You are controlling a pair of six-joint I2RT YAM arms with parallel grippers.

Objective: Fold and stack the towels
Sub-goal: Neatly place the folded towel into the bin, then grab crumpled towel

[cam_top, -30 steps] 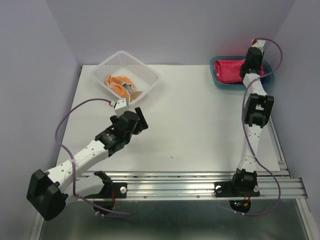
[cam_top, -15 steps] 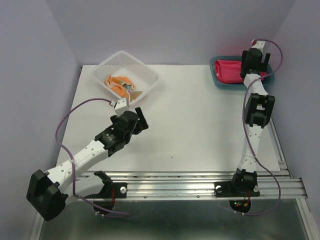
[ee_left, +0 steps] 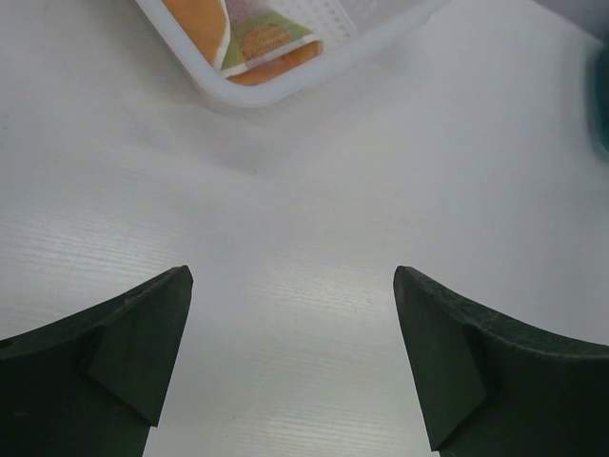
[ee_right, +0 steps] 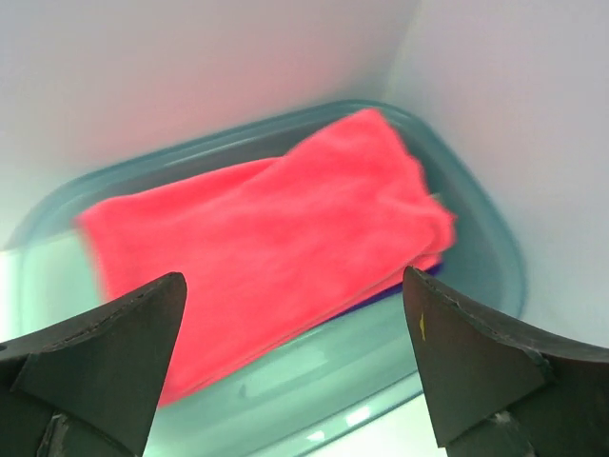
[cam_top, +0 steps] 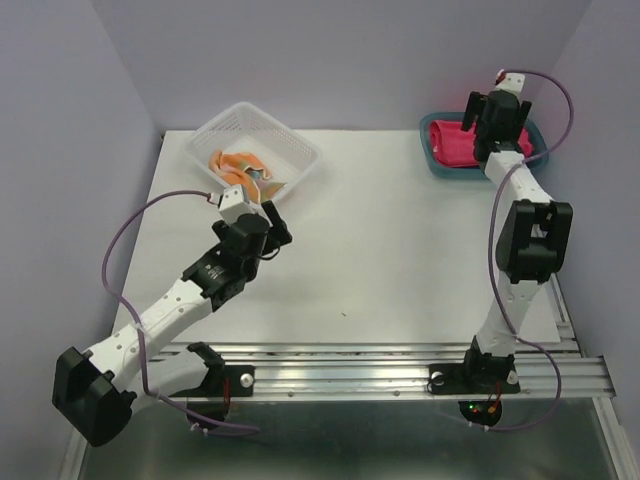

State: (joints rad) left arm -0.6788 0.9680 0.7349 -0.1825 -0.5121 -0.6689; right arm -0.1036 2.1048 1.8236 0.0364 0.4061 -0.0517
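The right gripper [ee_right: 293, 276] has lifted from the teal tray [ee_right: 314, 390] and hangs spread above the pink towel [ee_right: 266, 228] inside. The left arm [cam_top: 180, 300] has stretched toward the basket [ee_left: 285, 88] holding the peach towel [ee_left: 190, 24], with the left gripper [ee_left: 292, 273] spread above the counter [ee_left: 381, 190].

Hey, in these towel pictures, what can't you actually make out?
Deep purple cloth towel: only a sliver shows in the right wrist view; the hot pink cloth towel lying on it hides the rest.
Pale orange patched cloth towel: cut off by the left wrist view's top edge; too small overhead to judge its folds.
Hot pink towel's left edge: blurred in the right wrist view.
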